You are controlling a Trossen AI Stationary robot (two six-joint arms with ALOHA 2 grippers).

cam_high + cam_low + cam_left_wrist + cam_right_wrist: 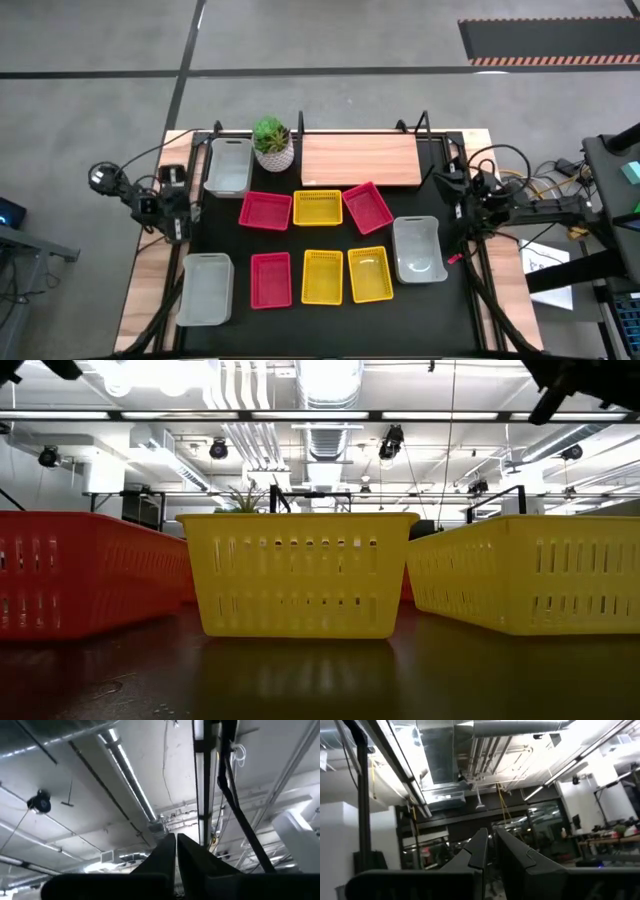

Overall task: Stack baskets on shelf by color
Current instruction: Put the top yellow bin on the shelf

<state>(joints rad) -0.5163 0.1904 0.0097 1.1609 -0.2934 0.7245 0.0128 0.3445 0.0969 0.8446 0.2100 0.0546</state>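
Observation:
Several baskets lie bottom-down on the black table. In the far row are a grey one, a red one, a yellow one and a red one. Nearer are grey ones, a red one and two yellow ones. The wooden shelf stands bare at the far edge. My left gripper is folded back at the table's left edge, shut and pointing up at the ceiling. My right gripper is at the right edge, shut and tilted upward.
A white pot with a green plant stands left of the shelf, next to the far grey basket. Cables and gear lie beyond the table's right edge. In the low view a red basket and two yellow ones fill the front.

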